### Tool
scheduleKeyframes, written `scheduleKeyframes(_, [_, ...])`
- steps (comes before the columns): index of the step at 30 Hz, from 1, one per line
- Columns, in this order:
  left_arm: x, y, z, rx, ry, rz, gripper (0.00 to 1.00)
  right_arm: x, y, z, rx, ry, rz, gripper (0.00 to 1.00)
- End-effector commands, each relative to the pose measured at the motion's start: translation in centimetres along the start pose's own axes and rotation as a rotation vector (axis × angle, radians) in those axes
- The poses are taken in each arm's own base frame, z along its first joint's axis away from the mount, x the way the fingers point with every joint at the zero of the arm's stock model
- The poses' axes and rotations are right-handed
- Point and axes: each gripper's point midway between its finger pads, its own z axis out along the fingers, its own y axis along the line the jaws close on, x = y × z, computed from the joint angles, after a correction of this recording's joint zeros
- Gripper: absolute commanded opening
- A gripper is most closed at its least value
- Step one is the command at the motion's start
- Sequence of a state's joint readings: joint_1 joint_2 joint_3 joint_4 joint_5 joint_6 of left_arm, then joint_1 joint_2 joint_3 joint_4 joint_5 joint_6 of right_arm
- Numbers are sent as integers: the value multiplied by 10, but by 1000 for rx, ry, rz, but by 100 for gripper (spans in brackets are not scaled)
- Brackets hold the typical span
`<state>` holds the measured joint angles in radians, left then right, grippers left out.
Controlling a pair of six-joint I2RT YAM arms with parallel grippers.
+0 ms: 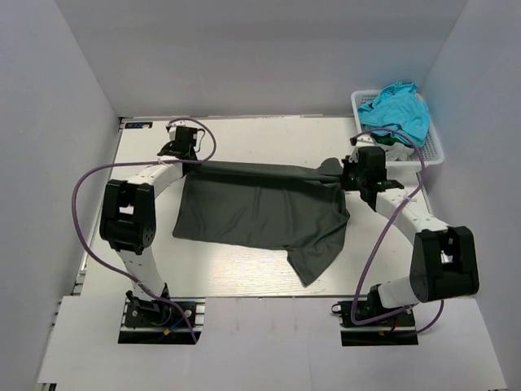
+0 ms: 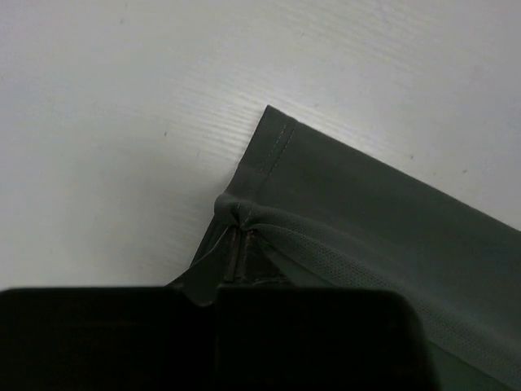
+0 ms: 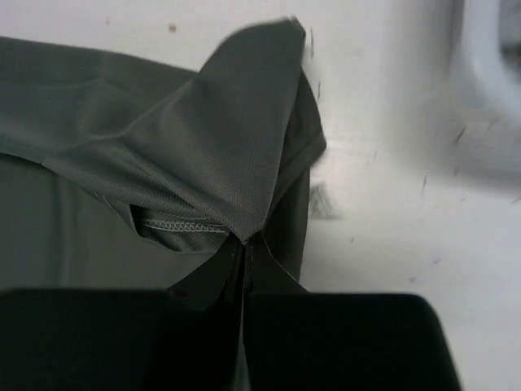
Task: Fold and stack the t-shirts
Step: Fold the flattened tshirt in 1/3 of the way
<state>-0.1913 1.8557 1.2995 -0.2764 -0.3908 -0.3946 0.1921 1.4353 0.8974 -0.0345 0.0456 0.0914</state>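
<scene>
The dark charcoal-grey t-shirt (image 1: 260,208) is stretched across the middle of the table, its far edge taut between my two grippers and a flap trailing toward the near right. My left gripper (image 1: 191,159) is shut on its far left corner; the left wrist view shows the hem (image 2: 277,147) bunched at the gripper (image 2: 240,224). My right gripper (image 1: 346,173) is shut on the far right corner, where the cloth (image 3: 236,147) peaks up from the gripper (image 3: 246,243). A turquoise t-shirt (image 1: 397,107) lies in the basket. The pale grey one shows beneath it.
A white plastic lattice basket (image 1: 435,147) stands at the far right corner, close behind my right gripper. Grey walls enclose the table on the left, far and right sides. Purple cables loop off both arms.
</scene>
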Motion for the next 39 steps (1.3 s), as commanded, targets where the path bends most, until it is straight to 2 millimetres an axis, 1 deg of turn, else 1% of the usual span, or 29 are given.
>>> scheduleKeyframes(1, [-11, 10, -19, -26, -31, -43, 0, 16, 1, -13, 29, 9, 119, 0])
scheduleKeyframes(2, [-7, 10, -19, -23, -12, -37, 0, 22, 4, -14, 17, 20, 143, 0])
scheduleKeyframes(3, [-2, 11, -20, -31, 5, -47, 0, 43, 6, -14, 12, 58, 174, 0])
scheduleKeyframes(4, [7, 15, -20, -51, 50, -39, 6, 42, 10, -18, 1, 48, 186, 0])
scheduleKeyframes(5, [6, 14, -21, -57, 63, -47, 25, 45, 10, -21, 0, 49, 201, 2])
scheduleKeyframes(6, [9, 17, -20, -84, 82, -50, 36, 54, 12, -23, -4, 68, 205, 18])
scheduleKeyframes(7, [10, 19, -25, -98, 109, -57, 44, 57, 16, -26, -20, 77, 213, 26])
scheduleKeyframes(8, [11, 23, -27, -122, 117, -60, 59, 64, 16, -31, -17, 101, 216, 28])
scheduleKeyframes(9, [11, 30, -31, -150, 117, -62, 66, 67, 17, -34, -17, 111, 220, 35])
scheduleKeyframes(11, [12, 36, -42, -173, 136, -57, 100, 75, 18, -42, -15, 145, 220, 43])
scheduleKeyframes(12, [4, 40, -52, -179, 115, -72, 100, 74, 18, -43, -13, 143, 218, 47])
scheduleKeyframes(14, [-3, 41, -60, -171, 99, -81, 100, 59, 17, -49, -5, 104, 214, 51])
scheduleKeyframes(15, [-12, 38, -68, -147, 79, -95, 100, 52, 16, -49, 1, 80, 203, 54])
scheduleKeyframes(16, [-15, 35, -69, -129, 79, -88, 100, 36, 14, -51, 11, 39, 198, 58])
scheduleKeyframes(18, [-28, 21, -70, -60, 58, -82, 100, 20, 9, -48, 40, -5, 192, 63])
scheduleKeyframes(19, [-39, 10, -74, -20, 33, -74, 100, 2, 9, -46, 43, -34, 190, 63])
scheduleKeyframes(20, [-39, 3, -68, 4, 39, -63, 100, -3, 1, -42, 87, -45, 194, 63])
scheduleKeyframes(21, [-52, -10, -67, 44, 10, -55, 100, -3, -1, -35, 102, -28, 200, 63])
scheduleKeyframes(22, [-53, -17, -65, 70, 18, -47, 100, -20, 0, -28, 102, -45, 203, 63])
scheduleKeyframes(23, [-54, -30, -62, 122, 29, -50, 100, -27, -1, -24, 112, -58, 216, 59])
scheduleKeyframes(24, [-56, -42, -51, 151, 40, -50, 100, -25, -1, -9, 118, -30, 219, 56])
scheduleKeyframes(25, [-55, -49, -46, 172, 53, -49, 100, -39, 1, -7, 114, -48, 228, 56])
scheduleKeyframes(26, [-53, -58, -42, 207, 73, -47, 100, -38, -4, -3, 148, -37, 243, 52])
scheduleKeyframes(27, [-56, -62, -39, 217, 78, -47, 100, -33, -6, 7, 163, -6, 245, 52])
scheduleKeyframes(28, [-44, -63, -27, 202, 111, -36, 100, -40, -9, 14, 182, 9, 245, 52])
scheduleKeyframes(32, [-24, -72, -13, 228, 179, -23, 100, -30, -12, 40, 217, 83, 226, 53])
scheduleKeyframes(33, [-8, -68, -7, 211, 214, -22, 100, -31, -12, 43, 210, 87, 220, 53])
scheduleKeyframes(34, [-3, -66, -6, 206, 224, -19, 100, -24, -13, 52, 213, 107, 220, 53])
scheduleKeyframes(39, [33, -57, 2, 183, 291, -21, 100, -17, -12, 71, 207, 148, 211, 54])
